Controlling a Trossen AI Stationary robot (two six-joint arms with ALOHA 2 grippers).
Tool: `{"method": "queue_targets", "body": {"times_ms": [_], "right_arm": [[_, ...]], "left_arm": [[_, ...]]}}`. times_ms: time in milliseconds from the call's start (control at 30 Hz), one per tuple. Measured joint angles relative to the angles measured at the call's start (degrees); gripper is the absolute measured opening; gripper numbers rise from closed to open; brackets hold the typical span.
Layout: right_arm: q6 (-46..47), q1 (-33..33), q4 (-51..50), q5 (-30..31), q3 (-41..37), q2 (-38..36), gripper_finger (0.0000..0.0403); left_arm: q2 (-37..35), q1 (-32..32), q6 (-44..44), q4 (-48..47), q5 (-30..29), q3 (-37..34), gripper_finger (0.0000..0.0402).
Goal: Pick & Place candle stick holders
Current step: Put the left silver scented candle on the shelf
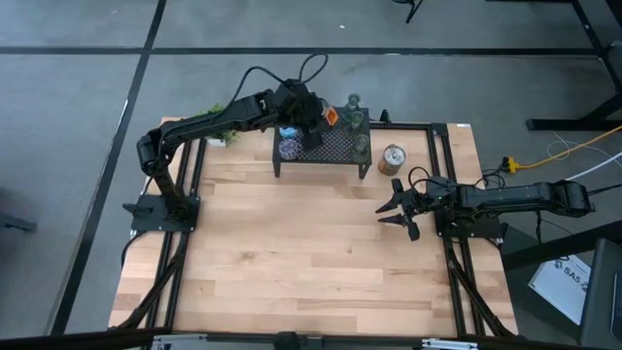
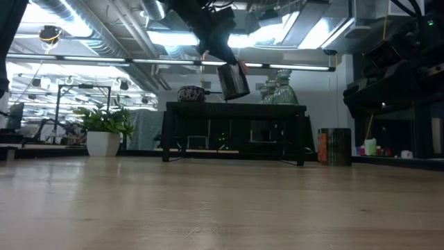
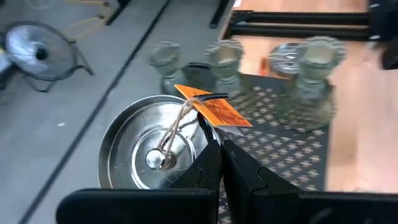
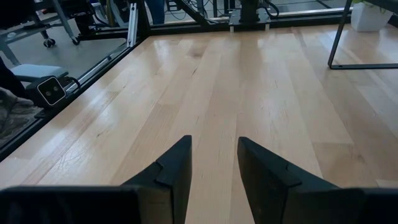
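Observation:
My left gripper reaches over the black mesh stand at the table's far middle and is shut on a silver candle stick holder with an orange tag. In the low view this holder hangs above the stand's top. Three clear glass holders stand on the stand's far and right parts. A purple holder and a blue one sit on its left part. Another silver-and-orange holder stands on the table right of the stand. My right gripper waits open near the right edge. My left gripper pinches the silver holder's rim, one finger inside the cup and one outside. The fingers slant down from the table's left. The holder hangs tilted below them, clear of the stand.
A small green potted plant stands on the table left of the stand. The black frame rails run along the table's edges. Bare wood stretches in front of the stand toward the near edge.

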Motion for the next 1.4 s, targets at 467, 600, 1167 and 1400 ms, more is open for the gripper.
{"method": "queue_targets", "body": {"times_ms": [467, 600, 1167, 1400], "right_arm": [[0.0, 0.0, 0.0, 0.0, 0.0, 0.0, 0.0132], [0.0, 0.0, 0.0, 0.0, 0.0, 0.0, 0.0132], [0.0, 0.0, 0.0, 0.0, 0.0, 0.0, 0.0132], [0.0, 0.0, 0.0, 0.0, 0.0, 0.0, 0.0132]], "left_arm": [[7.0, 2.6, -1.7, -17.1, 3.4, 18.3, 0.0002], [11.0, 3.6, -1.7, -24.3, 3.9, 24.6, 0.0002], [16.3, 1.4, -0.2, -24.6, 3.2, 25.5, 0.0002], [16.3, 1.5, 1.2, -23.3, 3.3, 25.5, 0.0002]]}}
